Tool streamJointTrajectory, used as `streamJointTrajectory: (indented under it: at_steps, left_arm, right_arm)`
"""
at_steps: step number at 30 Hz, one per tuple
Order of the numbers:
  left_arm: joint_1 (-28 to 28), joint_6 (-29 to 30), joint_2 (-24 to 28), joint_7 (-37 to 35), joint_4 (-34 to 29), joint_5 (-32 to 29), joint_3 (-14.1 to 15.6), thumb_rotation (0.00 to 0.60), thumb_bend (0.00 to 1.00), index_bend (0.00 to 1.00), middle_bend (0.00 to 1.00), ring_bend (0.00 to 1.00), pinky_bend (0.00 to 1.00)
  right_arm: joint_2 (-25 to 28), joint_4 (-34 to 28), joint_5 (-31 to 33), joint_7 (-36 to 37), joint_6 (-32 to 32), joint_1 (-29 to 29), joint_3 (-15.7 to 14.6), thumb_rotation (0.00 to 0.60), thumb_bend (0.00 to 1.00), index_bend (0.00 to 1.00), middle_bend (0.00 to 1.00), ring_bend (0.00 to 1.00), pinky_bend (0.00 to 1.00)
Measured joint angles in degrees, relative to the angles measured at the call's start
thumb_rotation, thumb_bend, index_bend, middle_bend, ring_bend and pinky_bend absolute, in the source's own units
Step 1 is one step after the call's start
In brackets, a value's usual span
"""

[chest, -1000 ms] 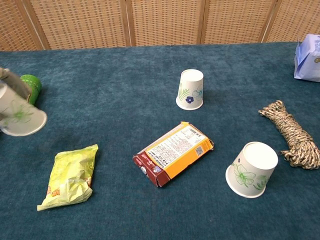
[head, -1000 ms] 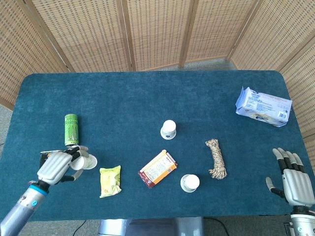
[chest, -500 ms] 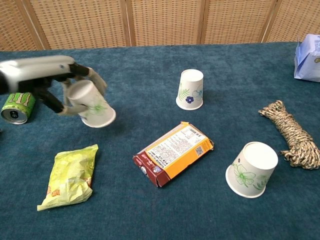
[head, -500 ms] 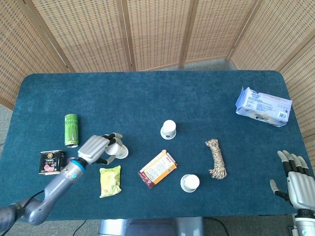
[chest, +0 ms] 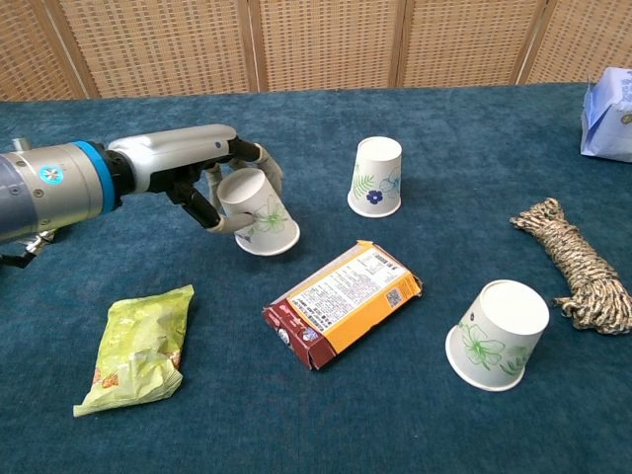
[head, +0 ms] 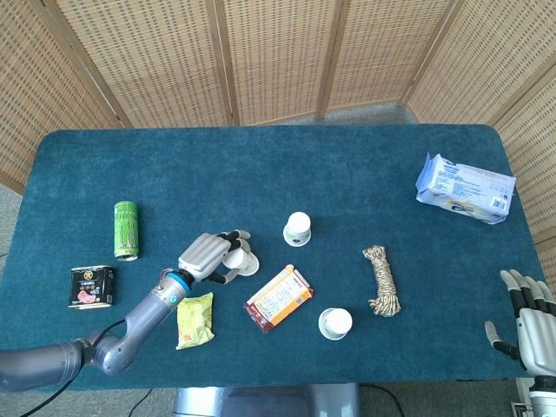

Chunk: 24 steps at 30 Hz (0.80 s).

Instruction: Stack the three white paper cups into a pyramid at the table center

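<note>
My left hand [head: 207, 256] [chest: 202, 168] grips a white paper cup [chest: 256, 214] [head: 241, 261], tilted mouth-down and to the right, just above the cloth left of the table's middle. A second cup [head: 297, 228] [chest: 377, 177] stands upside down near the centre. The third cup [head: 334, 323] [chest: 496, 335] stands upside down, leaning a little, toward the front right. My right hand [head: 532, 320] shows only in the head view, at the lower right corner off the table, fingers spread and holding nothing.
An orange snack box [head: 278, 298] [chest: 344, 301] lies between the cups. A yellow-green packet [head: 195, 319] [chest: 137, 348], a green can [head: 126, 229] and a small tin [head: 90, 286] sit at the left. A rope coil [head: 381, 280] [chest: 574, 263] and a tissue pack [head: 466, 188] [chest: 609, 115] are at the right.
My left hand has carried its cup from the far left rightward toward the centre. My right hand has stayed nearly in place.
</note>
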Motion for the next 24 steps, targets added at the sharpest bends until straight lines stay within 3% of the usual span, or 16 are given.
streamJointTrajectory:
  at_steps: [4,7,13,24]
  left_arm:
    - [-0.79,-0.18,-0.14,2.22,0.08,-1.48,0.29,0.6,0.44,0.24,0.1,0.1,0.33]
    - [-1.25,-0.37,0.37,3.99,-0.56,-3.46,0.65,0.6,0.44,0.15,0.0,0.0,0.2]
    - [-2.39,-0.22,1.01,5.31,-1.36,-5.48,1.26,0.6,0.44,0.05,0.0,0.0,0.04]
    - [-1.51,3.45,7.26,5.0,-6.12,-3.37,1.15,0.6,0.44,0.03,0.0,0.0,0.01]
  right_arm:
    - [0.29,0.09,-0.1,0.6,0.53,-0.52,-0.1,0.6,0.41,0.0,0.0,0.0,0.0]
    - [0.33,0.28,-0.08,1.03,0.61,-0.72,-0.13,0.6,0.41,0.0,0.0,0.0,0.0]
    - [0.37,0.36,-0.34,1.32,0.74,-0.94,-0.14,0.6,0.41,0.0,0.0,0.0,0.0]
    - [0.36,1.26,0.24,2.45,0.25,-1.04,0.14,0.6,0.42,0.0,0.0,0.0,0.0]
